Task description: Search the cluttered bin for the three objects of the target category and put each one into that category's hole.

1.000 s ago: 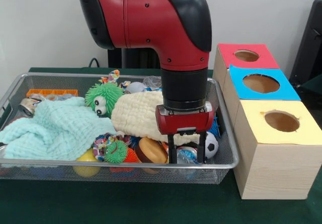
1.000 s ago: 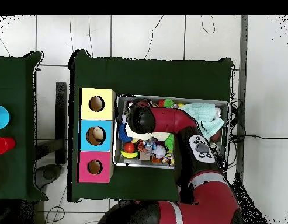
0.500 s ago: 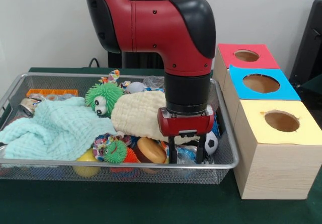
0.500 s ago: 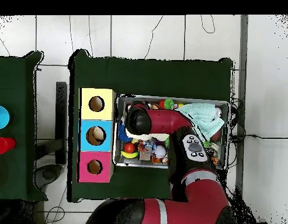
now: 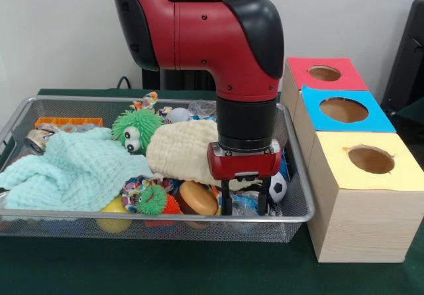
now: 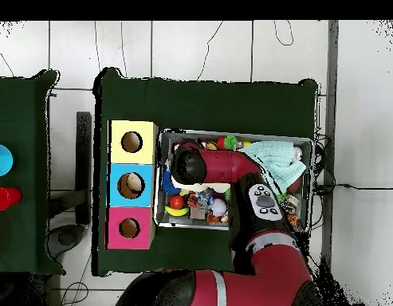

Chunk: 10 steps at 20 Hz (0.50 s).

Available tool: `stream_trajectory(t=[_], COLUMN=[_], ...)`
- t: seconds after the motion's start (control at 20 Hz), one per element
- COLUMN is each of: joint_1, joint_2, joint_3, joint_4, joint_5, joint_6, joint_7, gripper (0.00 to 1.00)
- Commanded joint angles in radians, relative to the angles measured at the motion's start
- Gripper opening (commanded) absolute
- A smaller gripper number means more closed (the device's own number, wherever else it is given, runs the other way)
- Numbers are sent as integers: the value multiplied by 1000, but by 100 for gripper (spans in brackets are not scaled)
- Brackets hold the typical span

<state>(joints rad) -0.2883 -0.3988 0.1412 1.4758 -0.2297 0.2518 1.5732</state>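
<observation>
reaching into the wire bin (image 5: 295, 205), the open claw (image 5: 244, 205) straddles a crinkly clear wrapper (image 5: 244, 204).

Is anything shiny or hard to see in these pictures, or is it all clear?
Front view: even light; the glossy red and black robot arm shows soft shine, the silver wire mesh bin glints a little, and its mesh half hides the toys behind it. Overhead view: the arm covers part of the bin, so the toys there are too small to tell apart.

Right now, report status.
End effector open, low in bin, near corner. Fingers straddle clear wrapped item; nothing gripped. Soccer ball, bun toy crowd it.
</observation>
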Motion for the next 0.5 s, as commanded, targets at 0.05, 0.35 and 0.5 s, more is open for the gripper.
stream_trajectory(t=[0.05,0.35,0.5], joint_1=[-27,-23,-24], joint_2=[101,100,99], joint_3=[6,2,3], joint_4=[52,47,49], joint_5=[3,8,9], joint_6=[38,47,43], joint_7=[124,124,122], gripper=[100,100,0])
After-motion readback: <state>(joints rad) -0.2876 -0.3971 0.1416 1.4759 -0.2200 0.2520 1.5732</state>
